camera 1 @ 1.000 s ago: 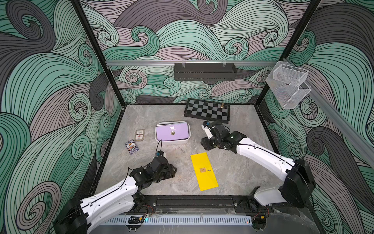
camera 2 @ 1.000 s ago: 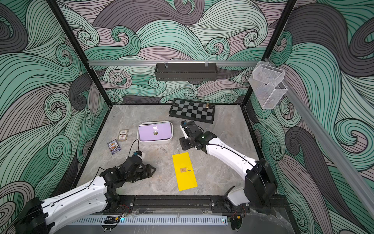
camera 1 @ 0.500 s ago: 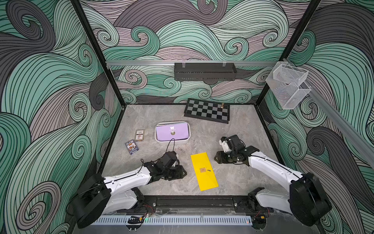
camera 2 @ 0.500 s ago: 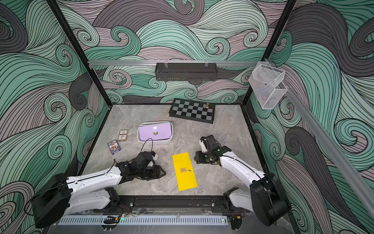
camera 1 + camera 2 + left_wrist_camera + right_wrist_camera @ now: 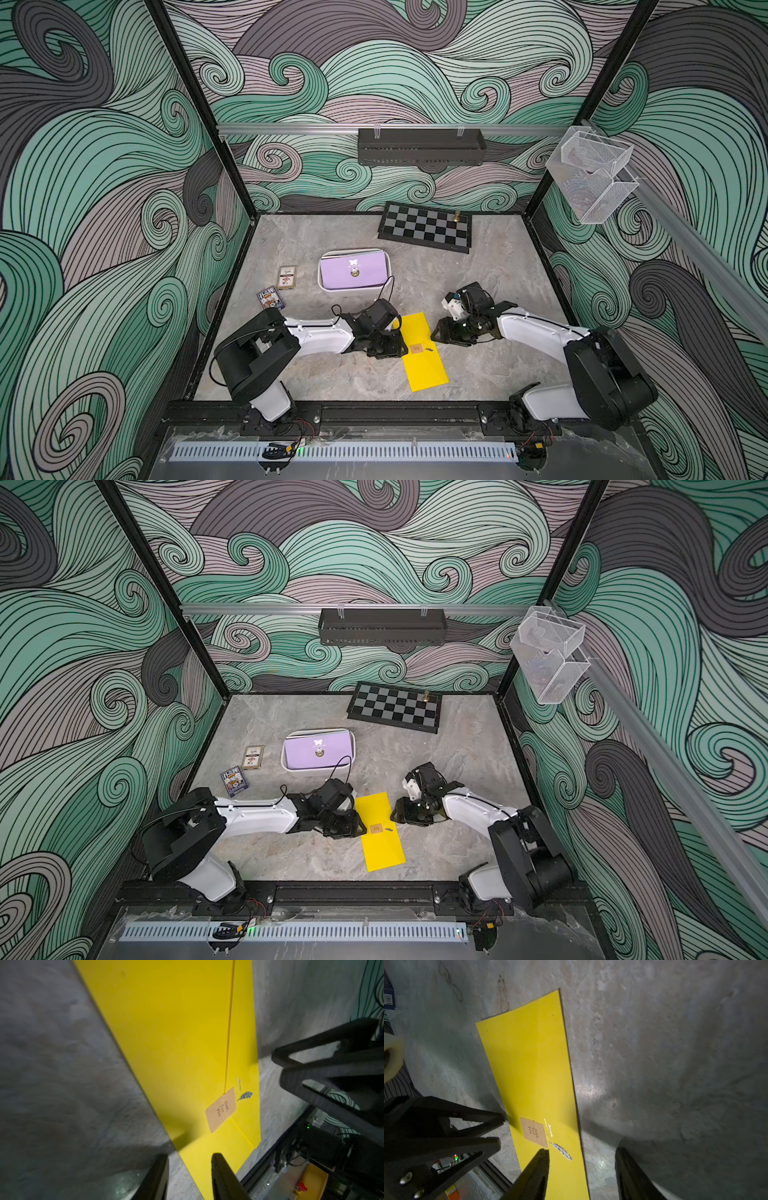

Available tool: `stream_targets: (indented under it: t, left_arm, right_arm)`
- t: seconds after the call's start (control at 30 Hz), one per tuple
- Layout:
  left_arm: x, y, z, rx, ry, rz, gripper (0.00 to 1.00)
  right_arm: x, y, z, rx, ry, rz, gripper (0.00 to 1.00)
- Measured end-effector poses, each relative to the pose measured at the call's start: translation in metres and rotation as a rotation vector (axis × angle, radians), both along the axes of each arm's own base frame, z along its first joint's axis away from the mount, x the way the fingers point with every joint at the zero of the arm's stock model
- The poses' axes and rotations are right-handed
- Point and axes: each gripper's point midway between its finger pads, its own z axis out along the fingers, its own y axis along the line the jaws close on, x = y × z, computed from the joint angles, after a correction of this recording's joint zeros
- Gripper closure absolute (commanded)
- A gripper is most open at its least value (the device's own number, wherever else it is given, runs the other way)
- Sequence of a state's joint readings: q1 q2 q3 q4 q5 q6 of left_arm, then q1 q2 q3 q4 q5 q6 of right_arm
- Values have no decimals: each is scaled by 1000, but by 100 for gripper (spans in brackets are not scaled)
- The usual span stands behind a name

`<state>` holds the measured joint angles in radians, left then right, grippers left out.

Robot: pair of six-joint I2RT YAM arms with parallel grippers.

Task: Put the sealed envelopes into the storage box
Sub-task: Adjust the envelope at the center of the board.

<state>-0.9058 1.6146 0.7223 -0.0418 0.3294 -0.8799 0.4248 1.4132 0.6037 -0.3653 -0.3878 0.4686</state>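
Observation:
A yellow sealed envelope (image 5: 424,361) (image 5: 382,845) lies flat on the table, with a tan seal sticker (image 5: 221,1112) (image 5: 533,1131) on it. My left gripper (image 5: 400,345) (image 5: 189,1157) is open and low at its left long edge, one finger over the paper and one over the table. At the opposite long edge my right gripper (image 5: 435,336) (image 5: 581,1151) is open and straddles the edge the same way. The white storage box (image 5: 353,289) (image 5: 316,771) stands behind them, with a lilac envelope (image 5: 353,270) (image 5: 318,750) on top inside it.
Two card packs (image 5: 286,277) (image 5: 270,298) lie left of the box. A chessboard (image 5: 426,226) with a small gold piece (image 5: 457,215) sits at the back. On the back wall hangs a black tray (image 5: 419,147), and a clear mesh bin (image 5: 590,174) hangs at the right.
Both arms have come in to the yellow envelope, the left from the front left and the right from beside the box. The left jaws have narrowed. The envelope has not moved.

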Motion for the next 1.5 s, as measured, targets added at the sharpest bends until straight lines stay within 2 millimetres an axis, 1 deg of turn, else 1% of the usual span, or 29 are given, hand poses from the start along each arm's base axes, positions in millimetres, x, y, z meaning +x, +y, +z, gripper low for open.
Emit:
stream_targets:
  t: [0.13, 0.83, 1.0, 1.23, 1.5]
  left_arm:
    - [2, -1, 0, -4, -7, 1, 62]
    - [2, -1, -1, -6, -9, 6, 65]
    - [2, -1, -1, -8, -10, 6, 65]
    - [3, -4, -2, -16, -13, 5, 65]
    - [3, -4, -2, -15, -10, 7, 65]
  right_arm:
    - [2, 5, 0, 26, 6, -4, 46]
    - [4, 6, 1, 39, 10, -18, 45]
    - [6, 12, 1, 70, 11, -18, 45]
    - [9, 27, 2, 161, 29, -5, 45]
    - [7, 32, 3, 222, 33, -13, 45]
